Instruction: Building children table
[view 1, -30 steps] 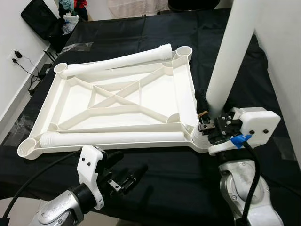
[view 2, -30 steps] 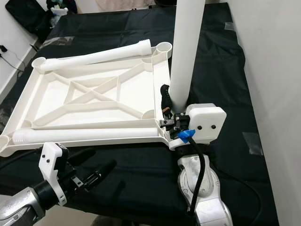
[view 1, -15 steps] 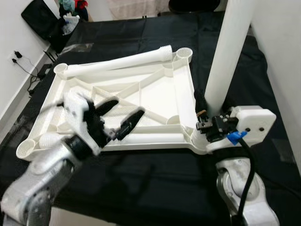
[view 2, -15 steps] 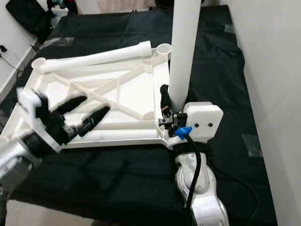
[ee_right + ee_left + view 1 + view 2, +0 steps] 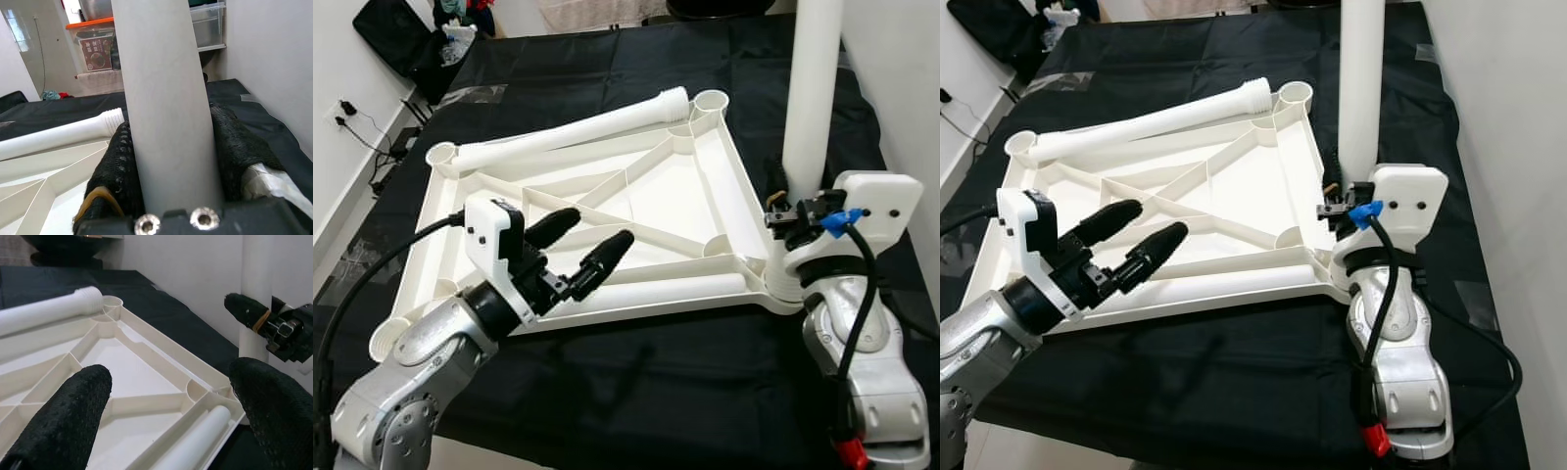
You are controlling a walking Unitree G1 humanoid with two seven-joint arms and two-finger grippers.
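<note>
The right gripper (image 5: pixel 781 208) pinches one upright white leg (image 5: pixel 811 98) standing in the near right corner socket of the upturned white tabletop (image 5: pixel 651 196), its top cut off. The left gripper (image 5: pixel 579 250) hovers spread above the tabletop's near edge. Two more legs lie on the tabletop: a far one (image 5: pixel 568 132) and a near one (image 5: pixel 675 291).

An upturned white tabletop (image 5: pixel 646 196) covers part of the black-draped surface (image 5: pixel 636 392). Its raised ribs split the inside into shallow open bays. One loose leg (image 5: pixel 568 132) lies along the far rim, another (image 5: pixel 675 291) along the near rim. At the near right corner an upright leg (image 5: pixel 810 88) stands clasped by the right pincer (image 5: pixel 783 211), blocking that side. The left pincer (image 5: pixel 582 250) hovers spread above the near bays. Bare black cloth lies in front.
</note>
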